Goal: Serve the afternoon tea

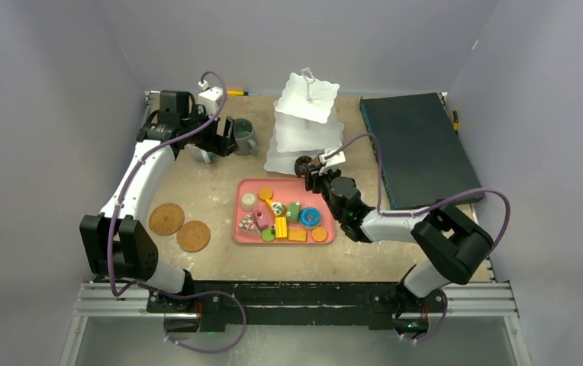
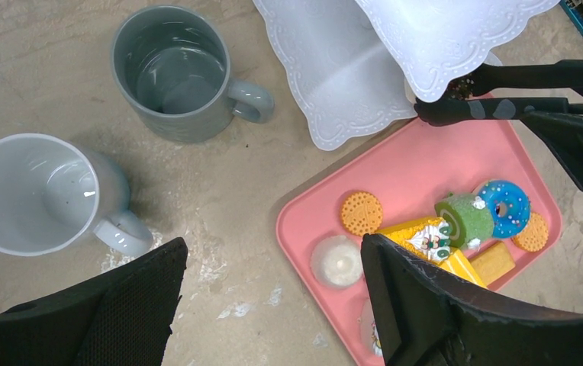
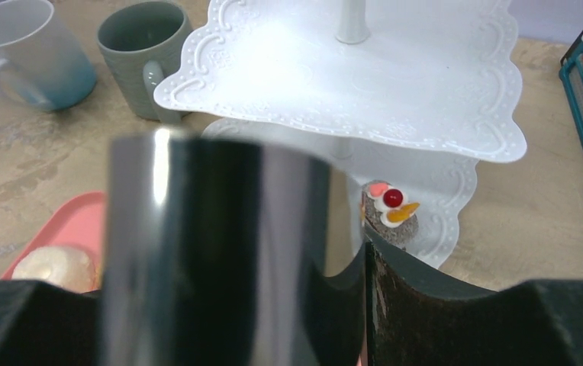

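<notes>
On the far left of the counter (image 1: pixel 212 191), the left pincer (image 2: pixel 273 252) hangs wide and empty above the white mug (image 2: pixel 33 191). The grey mug (image 2: pixel 174 69) stands just beyond it, apart.

The right pincer (image 1: pixel 317 169) is clamped on the tongs (image 2: pixel 525 76). Their tips reach under the stand (image 1: pixel 304 114) to its bottom tier (image 3: pixel 441 198). 1 chocolate pastry (image 3: pixel 391 212) sits there near the rim. Cannot tell if the tongs grip it or have let go.

Risks, as I judge them:
- Pastry is close to the tier rim. A drag or a sticky release could tip it off onto the tray (image 2: pixel 426 164).
- Tongs sit under the overhanging upper tier. Lifting before pulling back would catch that scalloped edge and rock or topple the stand.
- Left pincer coming down off-centre could clip the white mug's rim or handle. That could shove it into the grey mug.
- Both arms work near the stand. A swing right by the left one could meet the tongs.

Room:
- Bare counter lies between the mugs and the tray, and on toward the 2 coasters (image 1: pixel 166 219) near left.
- That is the open route for carrying a mug.
- The remaining pastries (image 2: pixel 504 207) are spread over most of the tray. The far right corner is mostly bare.
- Right side is shut in by the dark box (image 1: pixel 418 149), so the right arm has little room that way.
- The stand sits just beyond the tray's far edge.
</notes>
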You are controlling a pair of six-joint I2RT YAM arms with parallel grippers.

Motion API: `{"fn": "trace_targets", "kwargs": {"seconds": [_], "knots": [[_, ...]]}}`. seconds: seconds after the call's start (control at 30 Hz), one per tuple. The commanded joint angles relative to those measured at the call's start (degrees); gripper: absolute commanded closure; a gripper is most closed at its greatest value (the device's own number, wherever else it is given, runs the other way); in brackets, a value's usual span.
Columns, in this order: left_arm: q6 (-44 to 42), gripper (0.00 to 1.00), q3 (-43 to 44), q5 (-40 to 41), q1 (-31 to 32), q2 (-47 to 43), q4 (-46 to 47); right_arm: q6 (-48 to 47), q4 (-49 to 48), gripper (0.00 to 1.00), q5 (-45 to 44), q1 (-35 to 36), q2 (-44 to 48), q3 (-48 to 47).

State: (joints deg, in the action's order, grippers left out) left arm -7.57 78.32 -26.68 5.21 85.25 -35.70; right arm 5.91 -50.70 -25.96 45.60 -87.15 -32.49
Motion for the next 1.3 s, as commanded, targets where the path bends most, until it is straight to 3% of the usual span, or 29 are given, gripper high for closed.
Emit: {"fn": "trace_targets", "kwargs": {"seconds": [0.0,0.33,0.43,0.53,0.67,0.9,1.27], "knots": [[-0.4,0.17,1.7,-0.7,-0.8,-1.1,0.3,-1.2,-7.8,0.53,0.6,-0.5,-2.6,-3.8],[-0.8,0.16,1.3,-0.5,-1.0,-1.2,0.3,-0.5,-12.5,0.51,0.2,-0.5,-9.1,-4.3],[-0.7,0.16,1.2,-0.5,-1.1,-1.3,0.3,-0.5,-13.7,0.46,0.2,-0.5,-10.2,-4.0],[-0.4,0.14,0.9,-0.2,-1.1,-1.6,0.5,-0.9,-14.2,0.35,-0.3,-0.5,-9.8,-3.9],[-0.1,0.12,0.7,-0.1,-1.1,-2.0,0.8,-1.5,-14.1,0.29,-1.1,-0.5,-7.5,-3.5],[-0.1,0.12,0.8,-0.2,-1.1,-2.5,0.5,-0.7,-10.2,0.28,-0.5,1.2,0.2,-0.6],[-0.3,0.13,0.5,-0.6,-1.2,-3.1,0.0,5.5,5.9,0.29,-8.4,14.4,17.1,6.7]]}}
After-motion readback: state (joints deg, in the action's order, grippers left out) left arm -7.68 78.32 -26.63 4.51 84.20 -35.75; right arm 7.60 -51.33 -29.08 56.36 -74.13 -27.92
